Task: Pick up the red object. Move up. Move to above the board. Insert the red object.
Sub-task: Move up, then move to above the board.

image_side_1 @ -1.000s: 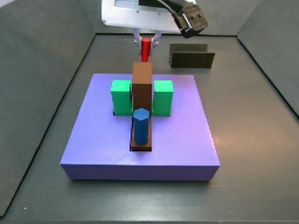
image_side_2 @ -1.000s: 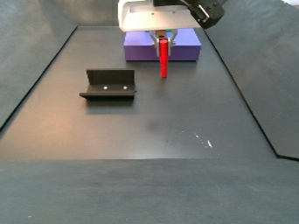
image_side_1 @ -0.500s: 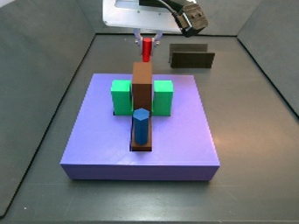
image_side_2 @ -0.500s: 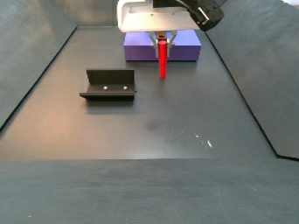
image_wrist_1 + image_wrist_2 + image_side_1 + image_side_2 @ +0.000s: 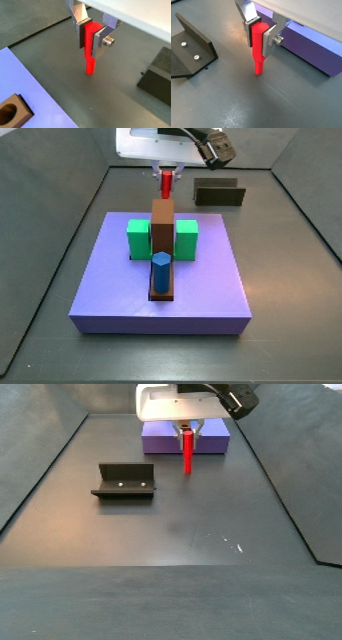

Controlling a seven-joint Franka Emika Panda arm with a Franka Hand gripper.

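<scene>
The claw [image 5: 93, 34] is closed on the red peg [image 5: 91, 47]; in both wrist views we see its two silver fingers [image 5: 250, 21] pressing the upper part of the peg from both sides, and the peg hangs upright below them with its lower end free in the air above the dark floor [image 5: 238, 100]. In a side view the claw [image 5: 189, 426] sits under the white wrist housing, and the peg [image 5: 187, 454] points straight down, its tip above the floor just in front of the purple slab [image 5: 163, 441]. In a side view from the opposite end, the claw [image 5: 167, 169] and the peg [image 5: 167, 182] are beyond the far edge of the slab [image 5: 201, 298], near the far end of the board [image 5: 163, 233]. The board lies along the middle of the slab top, with a green block [image 5: 139, 238] at each side of it, and a blue peg [image 5: 160, 273] stands upright in the near part of the board. In a wrist view we see a corner of the slab [image 5: 27, 100] and one end of the board [image 5: 13, 111] with a round hole in it. The fixture [image 5: 124, 481] stands on the floor, well apart from the slab, and a wrist view shows it [image 5: 191, 47] beside the hanging peg but not touching it.
</scene>
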